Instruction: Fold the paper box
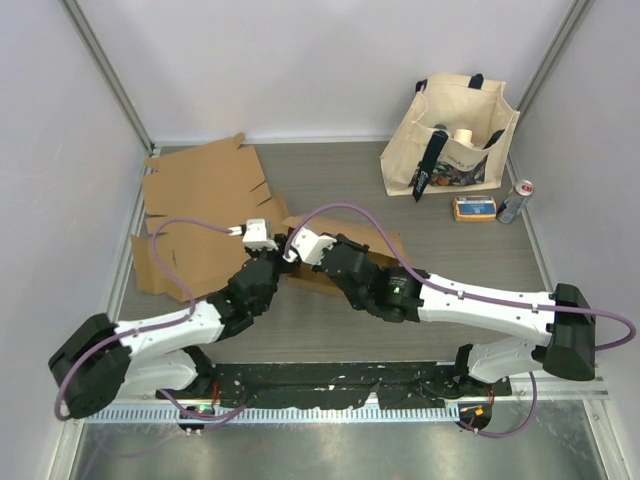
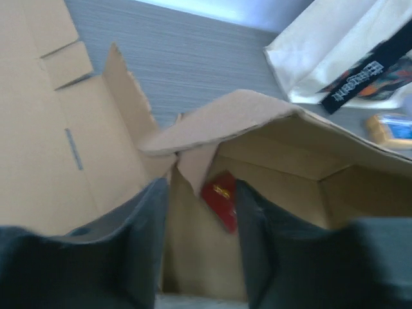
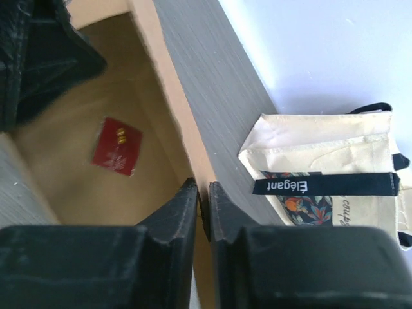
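Note:
The brown paper box (image 1: 388,247) lies at the table's middle, its open inside facing the arms and largely covered by them. My right gripper (image 3: 203,193) is shut on the box's side wall (image 3: 170,96), one finger inside and one outside. In the left wrist view my left gripper (image 2: 201,193) stands open at the box's mouth, below a bent flap (image 2: 257,119), with nothing between its fingers (image 2: 148,244). A small red card (image 3: 116,145) lies on the box's inner floor, and this red card (image 2: 219,193) also shows past the left fingertips. From above, both grippers (image 1: 262,238) (image 1: 300,245) meet at the box's left end.
Flat unfolded cardboard sheets (image 1: 200,205) cover the table's left side. A cream tote bag (image 1: 450,140) stands at the back right. A small packet (image 1: 473,208) and a drink can (image 1: 515,201) stand beside the bag. White walls close in the table.

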### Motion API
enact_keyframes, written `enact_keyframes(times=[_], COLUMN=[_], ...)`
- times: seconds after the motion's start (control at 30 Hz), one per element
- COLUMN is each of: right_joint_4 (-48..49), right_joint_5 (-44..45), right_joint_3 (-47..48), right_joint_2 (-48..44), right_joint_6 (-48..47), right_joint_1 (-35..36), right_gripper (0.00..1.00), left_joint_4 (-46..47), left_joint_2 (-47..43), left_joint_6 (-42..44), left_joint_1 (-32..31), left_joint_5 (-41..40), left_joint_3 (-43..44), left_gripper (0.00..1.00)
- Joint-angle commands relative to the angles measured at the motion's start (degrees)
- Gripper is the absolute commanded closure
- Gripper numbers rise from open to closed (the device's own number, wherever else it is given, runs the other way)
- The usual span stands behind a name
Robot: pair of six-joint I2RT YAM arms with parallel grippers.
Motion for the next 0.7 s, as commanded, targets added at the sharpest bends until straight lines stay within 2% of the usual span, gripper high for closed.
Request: enact_keyframes(times=[0.0,0.03,0.1,0.13,0.2,0.23,0.3,0.37,0.43,0.57,0.6,0.67], right_joint_4=[-1.40,-1.58,-2.11,-2.54,-5.09,-5.71,-6.50,-7.29,-7.91,-6.34,-5.89,-5.36], right_joint_5=[-3.46,-4.08,-5.48,-6.01,-8.55,-9.52,-13.46,-17.33,-22.00,-26.49,-27.10,-25.63], right_joint_3=[-1.29,-1.65,-2.70,-2.70,-2.44,-2.61,-3.32,-3.50,-3.58,-6.74,-8.23,-9.29], right_joint_2=[-2.22,-2.57,-3.45,-3.63,-3.98,-4.07,-4.25,-3.81,-2.84,-2.92,-3.28,-4.59], right_joint_6=[5.21,5.83,7.59,8.37,10.92,11.71,14.25,16.37,20.23,26.82,28.49,34.72], right_joint_1=[0.22,0.22,0.48,0.57,0.75,0.84,1.01,1.01,1.01,1.01,1.01,0.92], right_gripper=[0.86,0.88,0.89,0.89,0.89,0.89,0.89,0.86,0.79,0.61,0.53,0.44], left_joint_4=[-17.87,-25.65,-32.28,-38.84,-45.03,-49.76,-54.01,-57.71,-58.85,-57.81,-56.41,-52.46], left_joint_2=[-12.18,-14.40,-19.58,-25.35,-31.00,-36.95,-41.99,-45.44,-43.96,-26.96,-23.33,-14.39], left_joint_6=[-8.05,-9.47,-11.32,-12.90,-14.23,-15.02,-15.46,-15.29,-15.03,-13.80,-13.45,-13.09], left_joint_1=[-0.28,-0.28,-0.19,-0.28,-0.19,-0.19,-0.19,-0.11,-0.19,-0.10,0.33,1.21], left_joint_5=[2.26,3.31,4.63,6.21,7.71,8.41,9.73,9.91,10.09,12.72,15.16,19.64], left_joint_3=[1.41,2.46,3.17,3.61,4.40,4.58,5.28,7.38,10.98,19.24,21.78,24.17], left_gripper=[0.42,0.37,0.35,0.34,0.34,0.34,0.37,0.35,0.30,0.30,0.30,0.35])
